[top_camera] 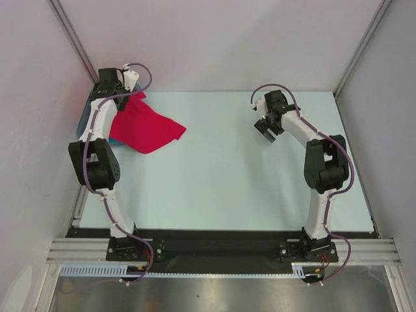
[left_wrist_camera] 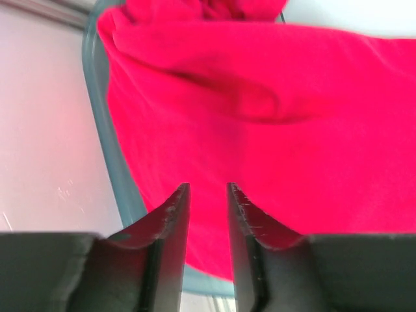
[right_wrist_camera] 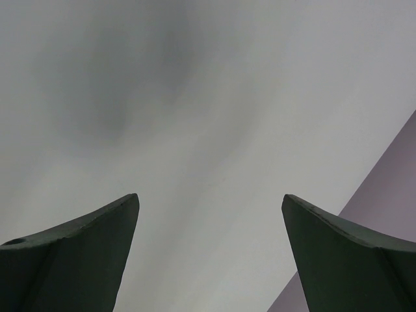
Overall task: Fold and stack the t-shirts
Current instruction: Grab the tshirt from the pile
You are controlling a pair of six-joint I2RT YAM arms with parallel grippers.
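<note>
Nearest to me, the two arms rise from the near edge of the table [top_camera: 227,195]. The right gripper [top_camera: 268,129] hangs over the right half of the surface, rather towards the far edge. Its jaws are wide apart with nothing between them, and under it I see only bare table. It is well apart from any cloth.

Further back and to the left lies the crimson-red t-shirt [top_camera: 148,127]. It is crumpled, not flat. Its long axis goes on a diagonal: one end is bunched at the far-left corner, over the rim of the grey-teal tub [left_wrist_camera: 97,123], and the other end spreads out towards the middle of the surface.

Farthest of all, above that corner, is the left gripper [left_wrist_camera: 208,188]. Its jaws are parted only a little. In the wrist view the red cloth lies just beyond the tips, not between them, so I think it holds nothing. The shirt lies straight ahead of this gripper, so the left arm is clearly the nearer one. I judge that the next grasp belongs to it, on the bunched end. No other t-shirt shows from here.
</note>
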